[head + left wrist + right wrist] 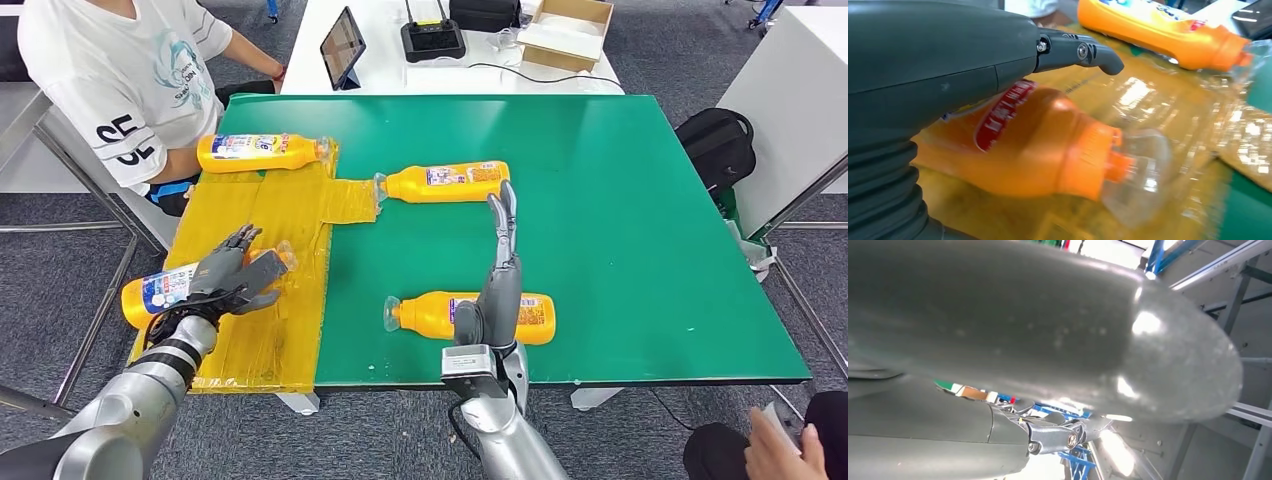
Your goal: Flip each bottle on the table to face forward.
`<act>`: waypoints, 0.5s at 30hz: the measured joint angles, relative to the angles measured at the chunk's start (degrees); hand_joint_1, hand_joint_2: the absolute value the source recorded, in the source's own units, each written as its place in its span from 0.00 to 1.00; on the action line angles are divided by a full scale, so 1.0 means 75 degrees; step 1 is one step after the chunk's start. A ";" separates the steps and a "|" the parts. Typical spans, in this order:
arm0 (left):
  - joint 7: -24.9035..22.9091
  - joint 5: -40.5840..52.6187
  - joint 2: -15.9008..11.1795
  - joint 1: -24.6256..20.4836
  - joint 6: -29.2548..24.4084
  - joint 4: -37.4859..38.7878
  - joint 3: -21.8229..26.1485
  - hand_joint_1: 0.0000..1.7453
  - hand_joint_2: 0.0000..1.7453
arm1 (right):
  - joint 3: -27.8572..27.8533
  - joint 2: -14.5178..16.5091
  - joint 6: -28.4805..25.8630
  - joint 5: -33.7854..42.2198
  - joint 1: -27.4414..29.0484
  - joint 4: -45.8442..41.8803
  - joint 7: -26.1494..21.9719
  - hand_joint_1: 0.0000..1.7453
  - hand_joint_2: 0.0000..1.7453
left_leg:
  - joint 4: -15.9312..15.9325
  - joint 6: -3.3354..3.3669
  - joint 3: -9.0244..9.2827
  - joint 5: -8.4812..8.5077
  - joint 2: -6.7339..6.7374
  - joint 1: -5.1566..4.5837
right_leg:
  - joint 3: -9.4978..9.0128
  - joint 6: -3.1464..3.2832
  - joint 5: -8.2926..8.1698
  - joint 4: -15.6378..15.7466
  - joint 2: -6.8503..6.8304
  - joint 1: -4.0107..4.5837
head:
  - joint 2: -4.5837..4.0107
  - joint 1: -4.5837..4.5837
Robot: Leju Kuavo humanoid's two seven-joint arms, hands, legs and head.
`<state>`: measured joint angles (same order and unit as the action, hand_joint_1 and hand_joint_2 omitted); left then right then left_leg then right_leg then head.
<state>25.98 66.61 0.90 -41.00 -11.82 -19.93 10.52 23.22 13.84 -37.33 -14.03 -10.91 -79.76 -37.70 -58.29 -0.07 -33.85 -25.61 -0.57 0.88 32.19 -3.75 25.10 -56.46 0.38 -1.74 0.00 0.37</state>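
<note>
1. At the near left edge of the counter [620, 200], the left robot hand [232, 275] hovers open over an orange bottle [158, 292] lying on the yellow taped sheet [270, 215], cap pointing right. The grip looks open above the body; to turn it well, I judge the roll should follow the bottle's long axis, keeping it away from the near edge.
2. The clear cap [1140, 175] overhangs the fingers, so squeeze the body, not the cap.
3. Near centre, a second orange bottle [535, 318] lies behind the right robot hand [500, 270], which stands upright, fingers extended, holding nothing.
4. Farther back, the third orange bottle [450, 182] lies on the green mat, cap leftward, touching the sheet.
5. At the back left, the fourth orange bottle [262, 152] lies beside a seated person [120, 80].
</note>
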 joint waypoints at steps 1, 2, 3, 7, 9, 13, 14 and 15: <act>0.0081 -0.0175 0.0028 0.0000 0.0062 -0.0010 0.0053 0.00 0.00 | -0.0004 0.0000 0.0015 0.0007 -0.0007 0.0023 0.0000 0.00 0.00 | 0.0000 0.0000 0.0001 0.0000 0.0000 0.0000 | 0.0000 0.0000 0.0000 0.0000 0.0000 0.0000 | 0.0000 -0.0001; 0.0177 -0.0414 0.0062 0.0000 0.0156 -0.0027 0.0122 0.00 0.00 | -0.0007 0.0000 0.0028 0.0012 -0.0013 0.0048 0.0000 0.00 0.00 | 0.0000 0.0000 0.0002 0.0000 0.0000 0.0000 | 0.0000 0.0000 0.0000 0.0000 0.0000 0.0000 | 0.0000 -0.0001; 0.0281 -0.0710 0.0098 0.0000 0.0292 -0.0047 0.0207 0.00 0.00 | -0.0013 0.0000 0.0041 0.0015 -0.0017 0.0071 0.0000 0.00 0.00 | 0.0000 0.0000 0.0003 0.0000 0.0000 0.0000 | -0.0001 0.0000 0.0000 -0.0001 0.0000 0.0000 | 0.0000 0.0000; 0.0804 -0.2095 0.0245 -0.0002 0.1139 -0.0220 0.0605 0.00 0.00 | -0.0056 0.0000 0.0071 0.0003 -0.0017 0.0157 0.0000 0.00 0.00 | 0.0000 -0.0001 0.0007 0.0002 0.0000 0.0000 | -0.0003 0.0000 0.0000 -0.0001 0.0000 0.0000 | 0.0000 -0.0002; 0.1065 -0.2754 0.0329 0.0027 0.1469 -0.0360 0.0784 0.00 0.00 | -0.0090 0.0000 0.0093 -0.0012 -0.0016 0.0195 0.0000 0.00 0.50 | 0.0000 -0.0001 0.0008 0.0003 0.0001 0.0000 | -0.0004 0.0000 0.0000 -0.0002 0.0001 0.0000 | 0.0000 -0.0001; 0.1561 -0.4082 0.0564 0.0178 0.1288 -0.0817 0.1027 0.00 0.50 | -0.0130 -0.0003 0.0176 -0.0237 -0.0015 0.0283 0.0113 0.00 1.00 | 0.0000 -0.0001 0.0004 0.0002 0.0003 0.0000 | -0.0001 0.0000 -0.0001 -0.0002 0.0002 0.0000 | 0.0000 0.0000; 0.1649 -0.4374 0.0627 0.0227 0.1095 -0.0979 0.1053 0.00 0.75 | -0.0132 -0.0007 0.0222 -0.0336 -0.0016 0.0310 0.0191 0.00 1.00 | 0.0000 -0.0001 0.0002 0.0002 0.0002 0.0000 | 0.0000 0.0000 -0.0001 -0.0001 0.0001 0.0000 | 0.0000 0.0000; 0.1710 -0.4620 0.0685 0.0287 0.0803 -0.1176 0.1057 0.00 1.00 | -0.0133 -0.0015 0.0297 -0.0459 -0.0017 0.0343 0.0309 0.00 1.00 | 0.0000 -0.0001 0.0000 0.0002 0.0001 -0.0001 | 0.0001 0.0000 -0.0001 -0.0001 0.0001 0.0000 | 0.0000 -0.0001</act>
<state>38.80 31.96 6.04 -38.85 -5.80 -28.75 18.45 22.23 13.72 -35.11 -17.48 -11.04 -77.19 -35.38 -58.30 -0.08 -33.85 -25.60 -0.56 0.88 32.20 -3.75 25.09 -56.47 0.39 -1.74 0.00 0.36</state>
